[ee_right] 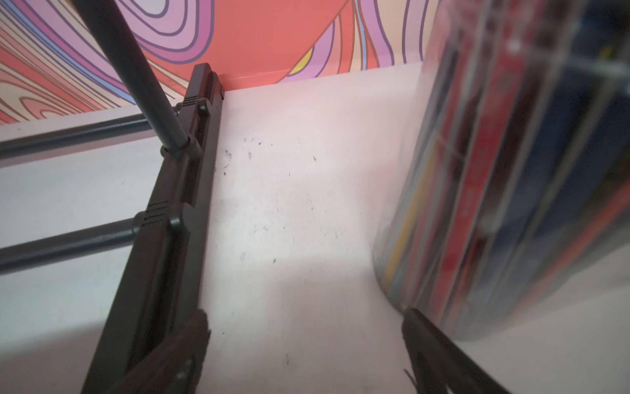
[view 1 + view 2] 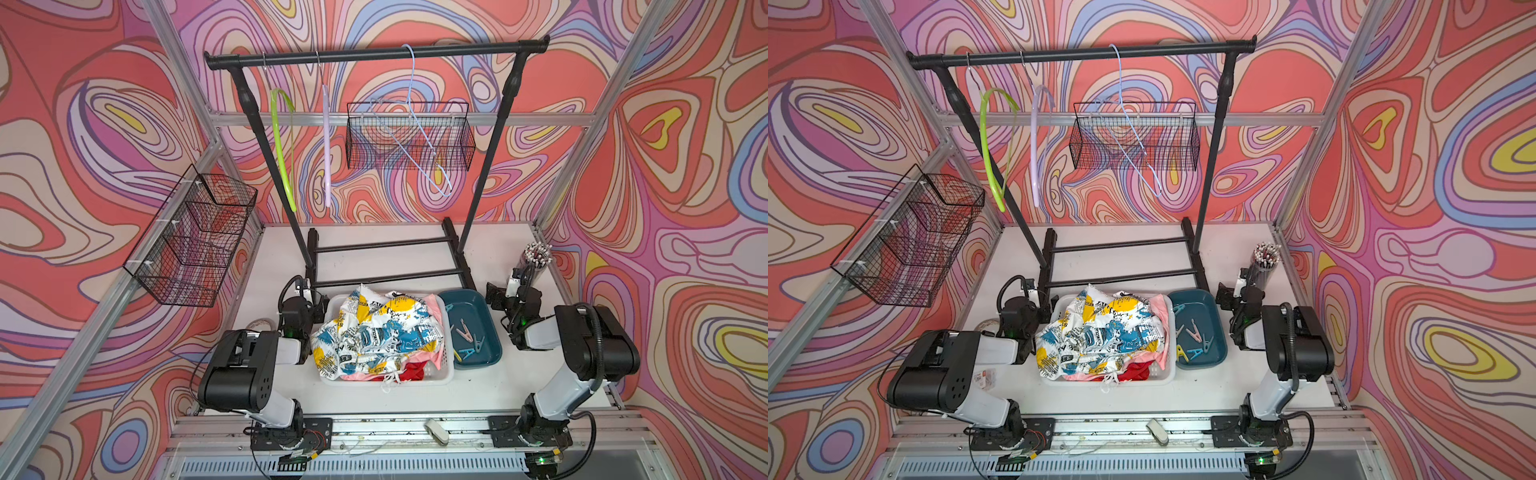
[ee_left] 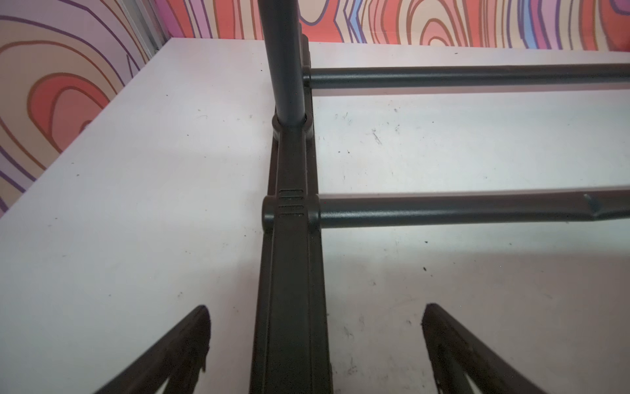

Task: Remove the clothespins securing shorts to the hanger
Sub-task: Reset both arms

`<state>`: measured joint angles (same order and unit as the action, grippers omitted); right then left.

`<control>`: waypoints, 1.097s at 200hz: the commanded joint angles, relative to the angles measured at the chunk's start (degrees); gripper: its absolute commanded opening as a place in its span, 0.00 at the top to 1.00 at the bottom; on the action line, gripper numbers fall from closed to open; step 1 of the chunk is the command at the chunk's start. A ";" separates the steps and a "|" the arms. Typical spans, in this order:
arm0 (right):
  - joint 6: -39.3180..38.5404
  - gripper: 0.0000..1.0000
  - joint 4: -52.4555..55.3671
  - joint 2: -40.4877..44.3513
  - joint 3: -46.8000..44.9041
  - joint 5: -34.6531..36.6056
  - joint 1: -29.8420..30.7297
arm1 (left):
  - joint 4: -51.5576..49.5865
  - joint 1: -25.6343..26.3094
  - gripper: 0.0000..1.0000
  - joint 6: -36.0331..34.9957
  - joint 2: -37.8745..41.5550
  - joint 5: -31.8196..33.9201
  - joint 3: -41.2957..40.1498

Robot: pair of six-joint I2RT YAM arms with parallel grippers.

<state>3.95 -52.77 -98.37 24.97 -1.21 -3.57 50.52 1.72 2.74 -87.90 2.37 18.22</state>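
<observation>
Closest in both top views is the front aluminium rail (image 2: 415, 419), with both arm bases bolted to it and a small white-grey object (image 2: 436, 432) lying on it. Beyond it, on the white surface (image 2: 374, 399), a white laundry basket (image 2: 357, 381) holds all three pairs of shorts. The newspaper-print shorts (image 2: 374, 332) are heaped on top. The pale pink shorts (image 2: 434, 307) show at the far right corner and along the front. The red shorts (image 2: 411, 370) lie underneath at the front, where a white drawstring hangs over the rim.

Just beside the basket's right side, a teal tray (image 2: 473, 311) holds the clothespins (image 2: 465, 333), pink, blue and yellow ones lying loose. At the back stands the black garment rack (image 2: 374, 52). A green hanger (image 2: 279, 153), a lilac hanger (image 2: 327, 145) and a light blue wire hanger (image 2: 414, 72) hang bare from its bar.

The left fingers (image 3: 184, 348) are spread wide and grasp nothing. They sit low behind the basket's left corner, and in the wrist view the rack's left foot runs between them. The right fingers (image 1: 439, 348) are likewise released and empty, low between the rack's right foot and a clear tub of pens (image 1: 511, 170).
</observation>
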 commanded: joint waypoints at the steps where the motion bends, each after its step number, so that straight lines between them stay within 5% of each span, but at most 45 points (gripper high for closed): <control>1: -0.81 0.02 -3.48 0.13 0.90 -1.38 0.50 | 5.19 0.39 0.00 -2.99 -0.13 0.87 0.70; 13: -0.89 0.02 -3.70 0.10 0.71 -2.10 0.50 | -0.17 0.39 0.00 -2.73 0.49 1.23 2.96; 219: -1.66 0.01 -2.27 -0.07 1.57 -2.73 0.76 | 0.72 0.31 0.00 -3.16 -0.34 1.41 3.32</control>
<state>3.05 -54.30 -98.37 25.74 -3.51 -3.18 49.87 1.89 0.08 -88.07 3.33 20.25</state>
